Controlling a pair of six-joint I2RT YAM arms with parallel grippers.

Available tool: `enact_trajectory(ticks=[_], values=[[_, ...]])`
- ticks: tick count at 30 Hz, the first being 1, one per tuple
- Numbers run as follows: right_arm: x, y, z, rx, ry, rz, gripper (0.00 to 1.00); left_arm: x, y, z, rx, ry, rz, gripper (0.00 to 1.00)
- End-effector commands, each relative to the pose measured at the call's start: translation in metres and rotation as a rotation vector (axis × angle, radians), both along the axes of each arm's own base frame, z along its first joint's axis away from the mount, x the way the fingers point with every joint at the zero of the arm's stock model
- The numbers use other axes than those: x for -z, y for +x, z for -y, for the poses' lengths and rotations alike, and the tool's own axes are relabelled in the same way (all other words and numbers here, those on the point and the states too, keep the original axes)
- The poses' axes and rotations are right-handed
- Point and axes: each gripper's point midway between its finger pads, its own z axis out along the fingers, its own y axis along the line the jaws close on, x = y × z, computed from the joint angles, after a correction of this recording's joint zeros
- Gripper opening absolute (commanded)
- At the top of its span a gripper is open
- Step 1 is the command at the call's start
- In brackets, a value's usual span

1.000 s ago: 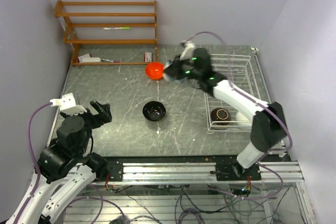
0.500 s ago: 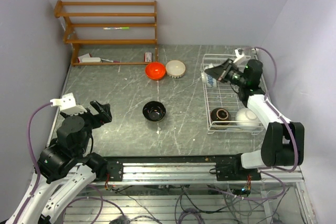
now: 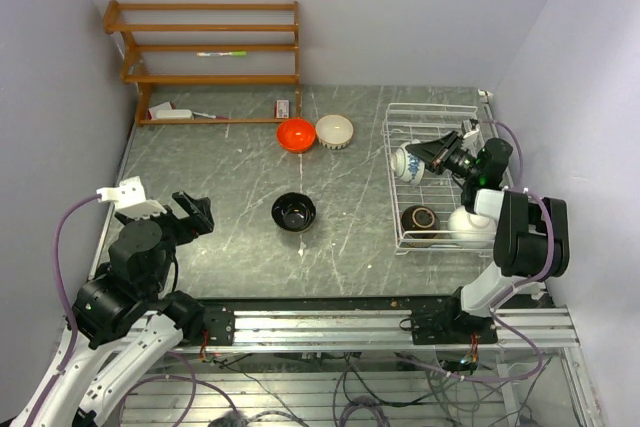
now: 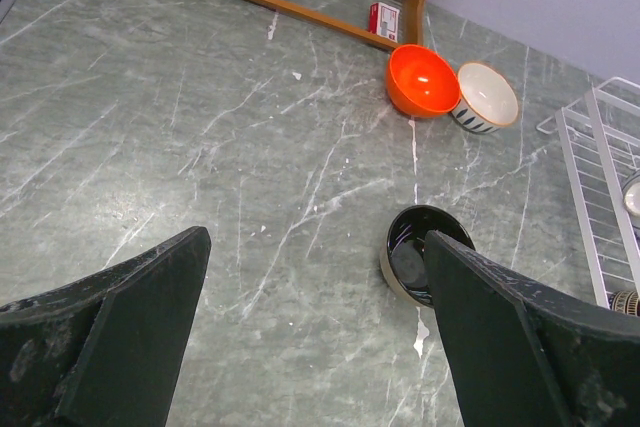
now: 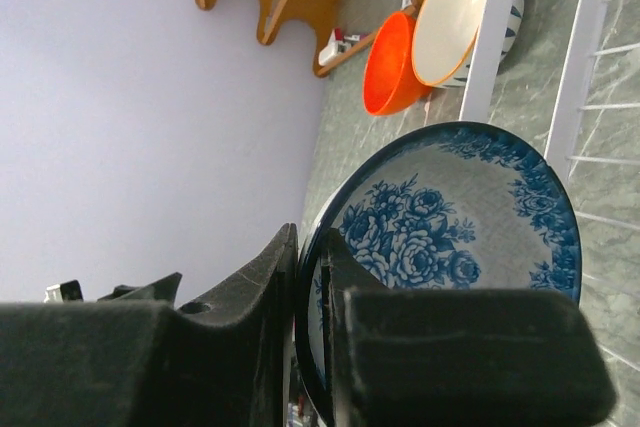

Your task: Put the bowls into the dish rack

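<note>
The right gripper has drawn back and lower over the rack since half a second ago, its arm folded tighter against the right edge, and the blue-and-white flower-patterned round bowl has come along with it. Right now the claw is pinched on that bowl's rim. The wrist view shows the two dark fingers clamped either side of the edge, with the painted inside of the bowl facing the camera. The bowl is tipped on its side at the left edge of the white wire dish rack, about midway along it. Whether it touches the wires, I can't tell.

At the rack's near end sit a brown bowl with tan inside and a plain white bowl, side by side. Out on the grey marbled table, the bright orange-red bowl and the cream bowl stand touching near the far edge. The glossy black bowl sits alone mid-table.

The left gripper hangs over the near-left corner, jaws spread wide, holding nothing. A brown wooden shelf unit stands at the far left.
</note>
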Motion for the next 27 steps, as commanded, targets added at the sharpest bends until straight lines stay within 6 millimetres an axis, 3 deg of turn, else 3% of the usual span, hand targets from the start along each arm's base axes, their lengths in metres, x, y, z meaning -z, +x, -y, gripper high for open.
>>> enact_trajectory(ticks=[1, 14, 17, 21, 27], values=[[-0.013, 0.005, 0.006, 0.005, 0.049, 0.041, 0.10, -0.008, -0.001, -0.001, -0.002, -0.015, 0.023, 0.99], [0.058, 0.018, 0.024, 0.080, 0.126, -0.196, 0.14, -0.009, -0.002, -0.001, -0.001, -0.016, 0.028, 0.99], [0.068, 0.018, 0.031, 0.099, 0.120, -0.227, 0.20, -0.010, -0.002, -0.002, -0.003, -0.016, 0.028, 0.99], [0.076, 0.019, 0.037, 0.115, 0.089, -0.249, 0.37, -0.009, -0.002, -0.002, -0.003, -0.016, 0.027, 0.99], [0.087, 0.018, 0.042, 0.129, 0.090, -0.291, 0.44, -0.010, -0.002, -0.002, -0.007, -0.019, 0.031, 0.99]])
